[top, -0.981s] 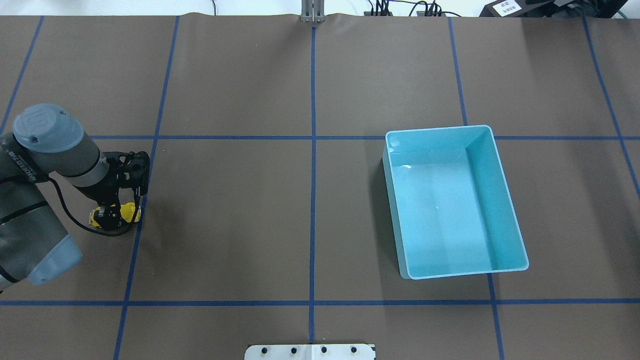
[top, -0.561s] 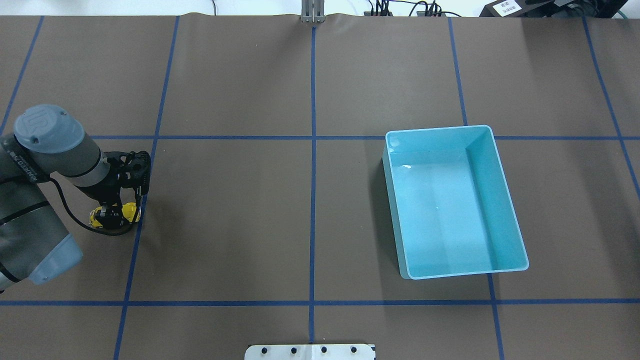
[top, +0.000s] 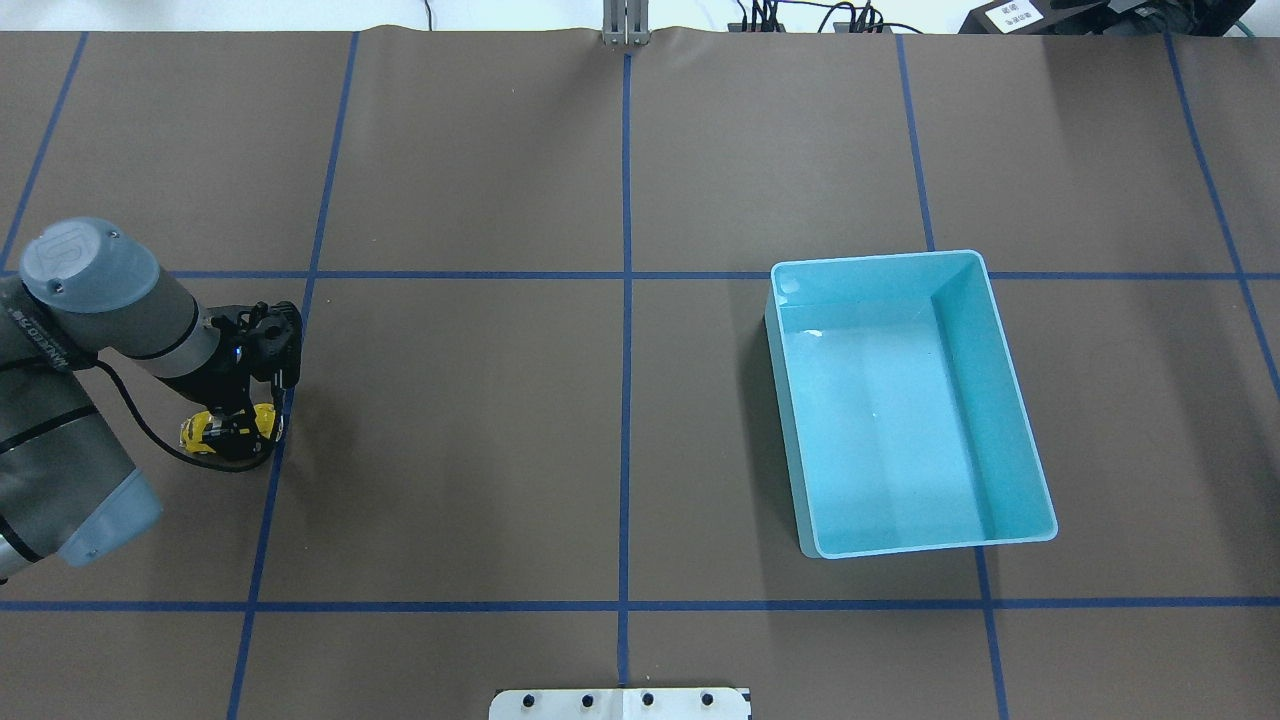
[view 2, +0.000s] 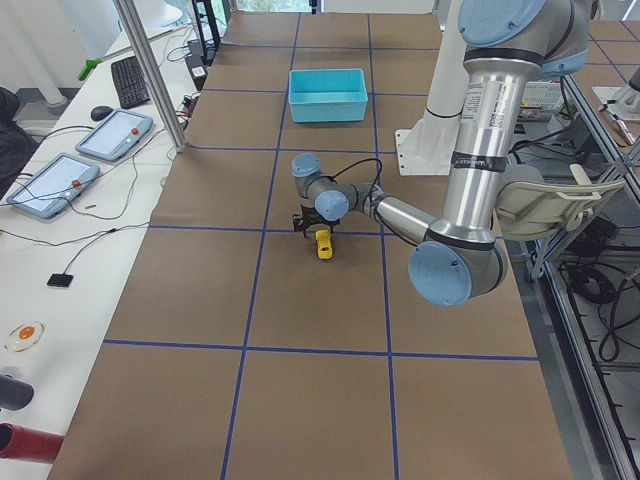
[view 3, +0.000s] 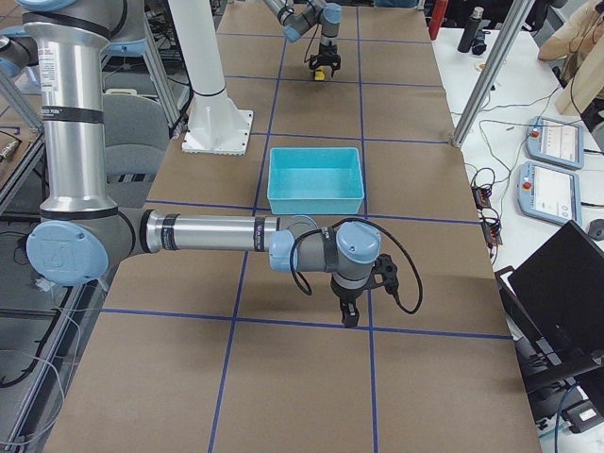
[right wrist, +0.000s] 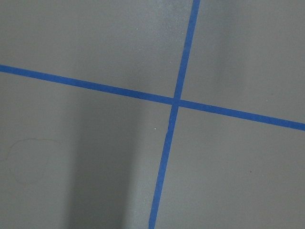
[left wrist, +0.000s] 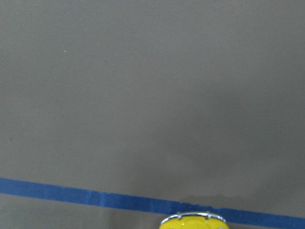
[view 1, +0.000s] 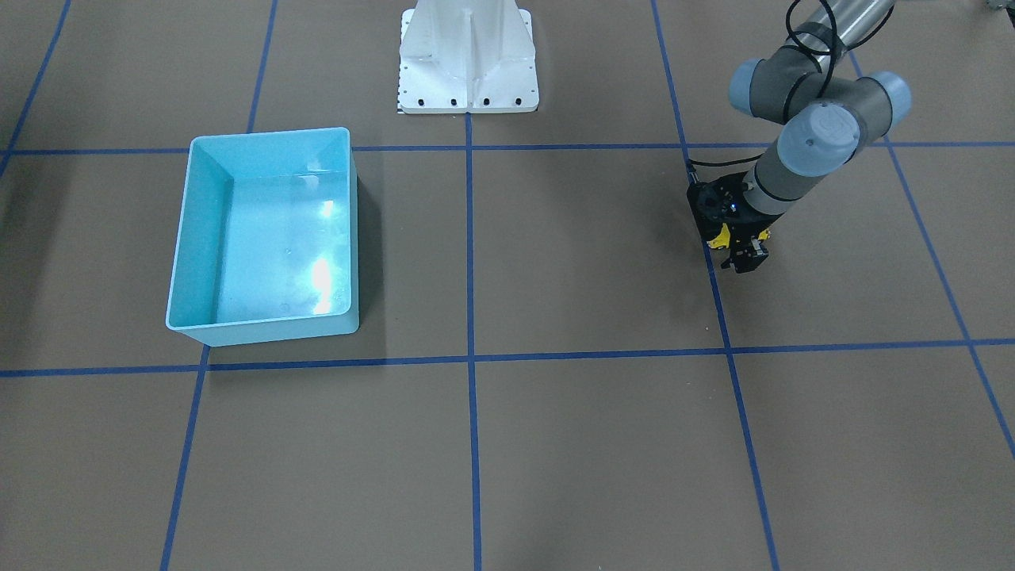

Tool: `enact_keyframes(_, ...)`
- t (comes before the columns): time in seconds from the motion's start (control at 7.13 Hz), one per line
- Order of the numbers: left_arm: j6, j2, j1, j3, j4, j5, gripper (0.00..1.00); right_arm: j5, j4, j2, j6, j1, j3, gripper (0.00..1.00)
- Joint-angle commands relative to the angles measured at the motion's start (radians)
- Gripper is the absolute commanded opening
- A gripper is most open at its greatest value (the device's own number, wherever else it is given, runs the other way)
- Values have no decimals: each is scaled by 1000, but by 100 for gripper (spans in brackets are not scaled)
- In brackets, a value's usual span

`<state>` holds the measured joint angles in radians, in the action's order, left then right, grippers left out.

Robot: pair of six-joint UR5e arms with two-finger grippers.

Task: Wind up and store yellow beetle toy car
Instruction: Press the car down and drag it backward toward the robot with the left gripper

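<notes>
Plainly the yellow beetle toy car (top: 262,422) sits on the table (top: 480,160) well apart from the light blue bin (top: 985,380), far out on the bin's left in the overhead view, with open paper between them. The left gripper (top: 230,432) stands over the car's middle with its jaws wide open across the body. Yellow shows on either side of the black fingers, but it is not clamped on the car. The right gripper (view 3: 350,316) hangs high over the table on the bin's other side, seen only from the side camera, and I cannot tell whether it is wide or narrow.

The car looks tiny, light and rigid, a glossy rounded shell that could squirt out of a pinch placed high on the roof. The better hold is low across the flat flanks, between the wheels. Winding probably means dragging it along the table, so the wheels need firm downward pressure
</notes>
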<state>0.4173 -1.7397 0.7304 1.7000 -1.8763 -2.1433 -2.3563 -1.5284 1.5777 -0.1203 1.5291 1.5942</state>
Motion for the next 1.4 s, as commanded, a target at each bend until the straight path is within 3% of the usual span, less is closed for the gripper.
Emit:
enact_keyframes(0.0,1,23,1,19,-4,-23,94,-1,1,-1,-1,-1,1,100)
enact_keyframes(0.84,5,39,1,30,-6,-44,94,0,1,1,-2,-3,0,100)
enact_keyframes(0.98,5,37,0,29,-6,-40,90,0,-1,1,-2,-1,-2,100)
enact_keyframes(1.12,6,40,1,27,-7,-40,76,0,-1,5,-2,-1,-2,100)
enact_keyframes(1.26,6,40,0,18,-29,-40,56,0,-1,10,-2,-1,-2,100)
